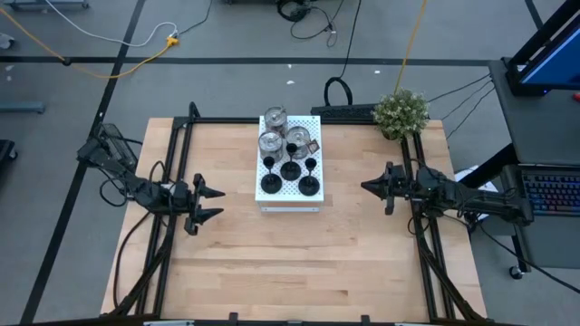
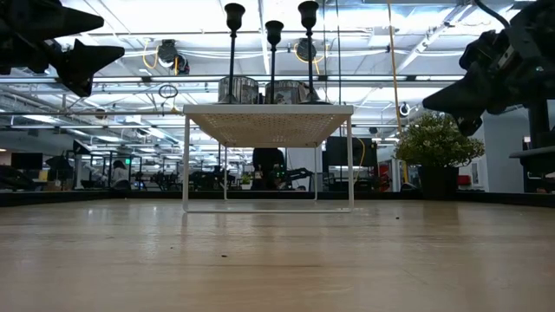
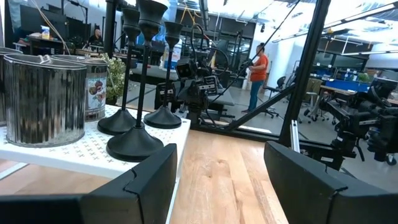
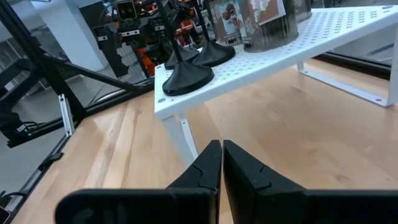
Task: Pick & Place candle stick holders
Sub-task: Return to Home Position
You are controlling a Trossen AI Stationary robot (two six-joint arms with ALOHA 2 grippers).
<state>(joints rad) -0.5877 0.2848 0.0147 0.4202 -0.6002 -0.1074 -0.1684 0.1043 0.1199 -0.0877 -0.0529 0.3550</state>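
A white perforated board (image 1: 290, 201) stands on legs mid-table. On it rest three black candle stick holders (image 1: 290, 170) on their round bases at the near side, and three shiny silver tins (image 1: 270, 143) behind them. My left gripper (image 1: 220, 204) hovers open to the left of the board, pointing at it; its wrist view shows the black holders (image 3: 134, 143) and a silver tin (image 3: 43, 99) past its fingers (image 3: 149, 186). My right gripper (image 1: 364, 186) hovers shut to the board's right, pointing at it, with a black base (image 4: 188, 78) ahead of it.
A green bushy plant (image 1: 401, 112) stands at the table's far right corner. Black frame rails (image 1: 177, 154) run along both table sides. Bare wood lies near the front edge (image 1: 290, 281). A person (image 3: 257, 74) stands in the room beyond.
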